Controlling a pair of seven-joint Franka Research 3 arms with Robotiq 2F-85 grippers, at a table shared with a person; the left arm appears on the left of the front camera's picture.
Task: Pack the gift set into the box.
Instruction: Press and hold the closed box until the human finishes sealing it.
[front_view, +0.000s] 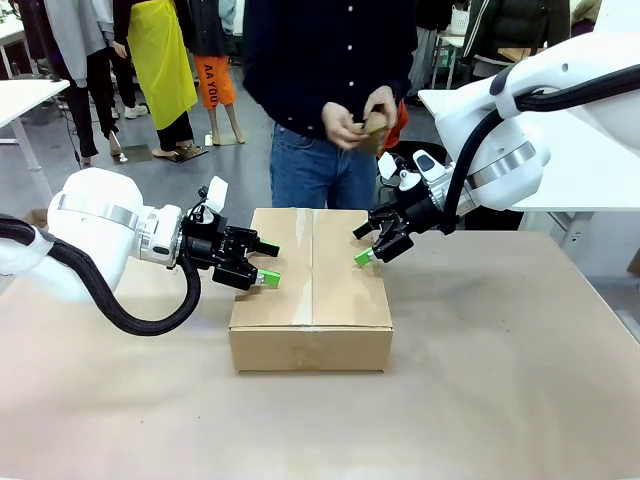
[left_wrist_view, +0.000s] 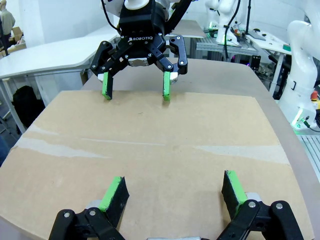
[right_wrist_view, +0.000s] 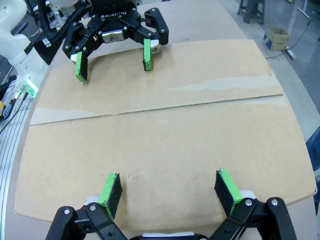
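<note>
At nine o'clock in the front view the left gripper (front_view: 262, 262) hangs at the left edge of the box (front_view: 312, 300), its fingers (front_view: 268, 277) spread wide with nothing between them, the green pads low over the box's top near that edge. The box sits in the middle of the desk (front_view: 500, 400), its flaps folded shut and pale torn patches lying along the untaped centre seam. At the box's two o'clock the right gripper (front_view: 378, 245) hovers over the right rim, fingers likewise apart and empty. In the left wrist view the left gripper (left_wrist_view: 172, 192) looks across the cardboard lid at the right gripper (left_wrist_view: 135, 92) at twelve o'clock. Beyond the desk, at twelve o'clock in the front view, a person's hands (front_view: 362, 125) hold a small brown object at chest height.
</note>
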